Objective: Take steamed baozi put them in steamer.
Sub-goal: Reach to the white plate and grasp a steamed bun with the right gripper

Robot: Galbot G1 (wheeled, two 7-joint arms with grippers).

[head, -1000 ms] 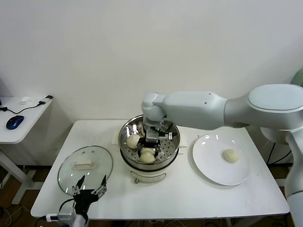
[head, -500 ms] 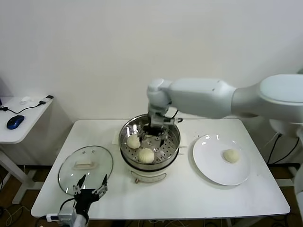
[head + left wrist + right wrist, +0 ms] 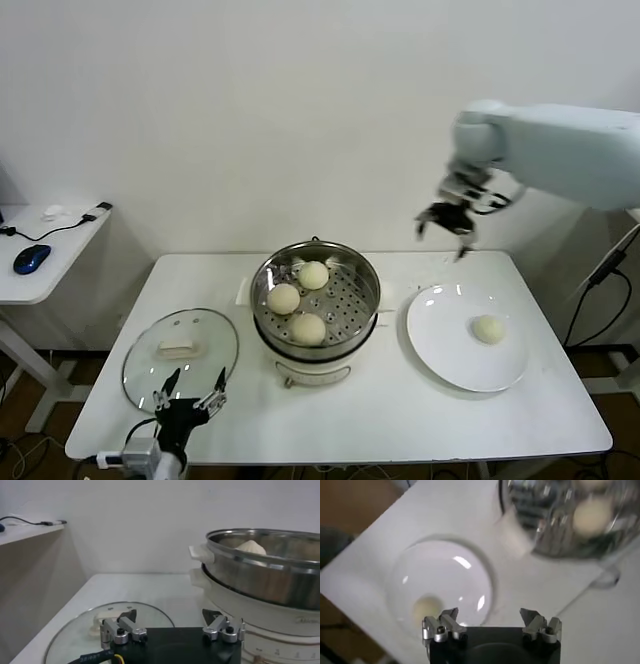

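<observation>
Overhead, my right gripper [image 3: 446, 230] hangs in the air above the far edge of the white table [image 3: 380, 420], between the steamer [image 3: 316, 305] and the white plate [image 3: 462, 345], its jaws spread wide and holding nothing. Three baozi [image 3: 308, 328] sit on the perforated tray inside the steamer; a fourth baozi [image 3: 488, 329] lies alone on the plate, well apart from the pot. My left gripper [image 3: 188, 398] rests low at the table's near edge, jaws wide and empty, just beside the glass lid [image 3: 180, 350] lying flat. Nothing stands between my right gripper and the plate. A side desk [image 3: 45, 250] with a blue mouse [image 3: 31, 258] stands at my left.
</observation>
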